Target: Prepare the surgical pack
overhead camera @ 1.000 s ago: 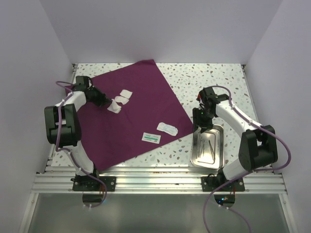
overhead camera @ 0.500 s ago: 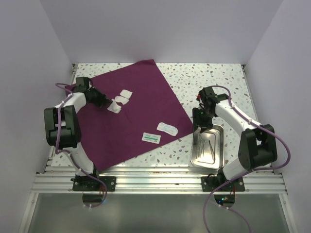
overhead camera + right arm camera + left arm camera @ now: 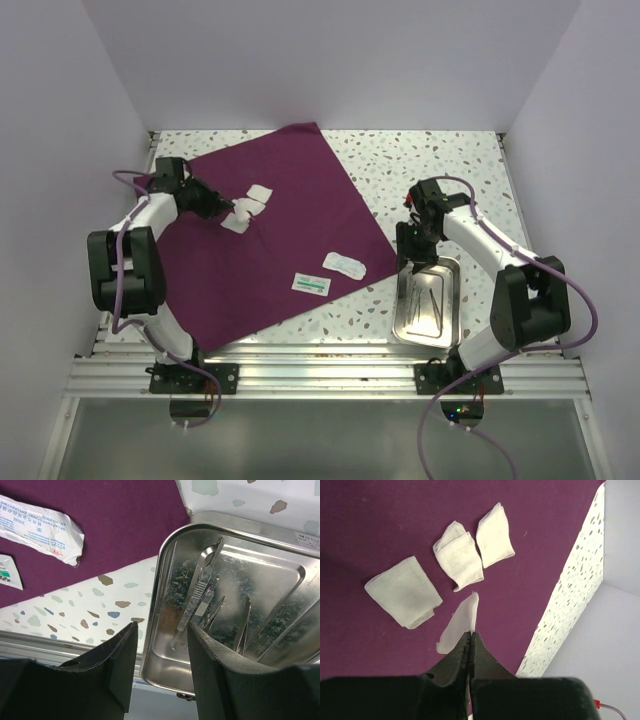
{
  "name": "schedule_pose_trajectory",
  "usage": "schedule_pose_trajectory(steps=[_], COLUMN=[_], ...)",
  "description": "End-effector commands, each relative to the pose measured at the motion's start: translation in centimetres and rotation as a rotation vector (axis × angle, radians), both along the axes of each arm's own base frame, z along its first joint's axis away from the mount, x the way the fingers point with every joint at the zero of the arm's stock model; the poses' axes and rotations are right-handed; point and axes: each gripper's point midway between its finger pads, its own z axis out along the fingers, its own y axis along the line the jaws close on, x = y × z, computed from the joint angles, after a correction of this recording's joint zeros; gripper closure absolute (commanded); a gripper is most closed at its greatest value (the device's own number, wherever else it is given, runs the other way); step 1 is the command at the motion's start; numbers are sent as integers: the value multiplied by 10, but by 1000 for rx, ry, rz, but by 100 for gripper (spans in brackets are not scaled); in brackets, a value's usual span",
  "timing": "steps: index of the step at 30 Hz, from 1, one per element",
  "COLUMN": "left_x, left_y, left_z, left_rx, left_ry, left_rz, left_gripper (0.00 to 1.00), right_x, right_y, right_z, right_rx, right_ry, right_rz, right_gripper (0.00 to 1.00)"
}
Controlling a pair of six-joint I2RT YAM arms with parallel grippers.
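Left wrist view first: your left gripper [image 3: 470, 636] is closed tight, and its two tips pinch the edge of one thin white gauze pad [image 3: 457, 625], which fans forward and slightly left from them. Just ahead of that pinched piece lies a folded pad [image 3: 459, 560], with a narrow pad [image 3: 495, 536] touching its right side. A flat square pad [image 3: 403, 591] sits ahead and to the left of the tips, apart from the others. The three loose pads rest on the maroon cloth [image 3: 380, 520]. Off to the right of your fingers, the cloth's edge meets the speckled table [image 3: 570, 595].

On the right wrist view, your right gripper [image 3: 161, 627] stands about half open and has hold of nothing. The left rim of the steel tray [image 3: 265, 585] runs up between the two fingers; whether either finger touches that rim, you cannot tell. Ahead of the right finger, inside the tray, lie the thin metal instruments [image 3: 200, 592], loosely overlapping. Ahead and left of the left finger, across a strip of table, the cloth carries a long white packet [image 3: 42, 522], with a small packet [image 3: 7, 572] at the frame's left edge.

From the top external view, the tray sits off the cloth, beside its right edge, stretching from the right fingers back toward that arm's base.
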Motion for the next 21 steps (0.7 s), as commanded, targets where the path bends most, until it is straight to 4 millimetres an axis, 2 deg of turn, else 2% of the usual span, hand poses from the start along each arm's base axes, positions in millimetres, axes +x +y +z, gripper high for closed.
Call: schedule_pose_trajectory(steps=[1, 11, 21], left_x=[4, 1, 0], left_y=[-2, 5, 17], left_z=[-6, -43, -55], left_rx=[-11, 13, 59], left_ry=[-9, 46, 61], left_rz=[7, 22, 40], left_gripper=[100, 100, 100], right_x=[5, 7, 7], right_y=[3, 3, 3], right_z=[11, 9, 6], right_rx=[16, 14, 9], right_ry=[-42, -31, -23], right_rz=[10, 9, 11], right_gripper=[52, 52, 52])
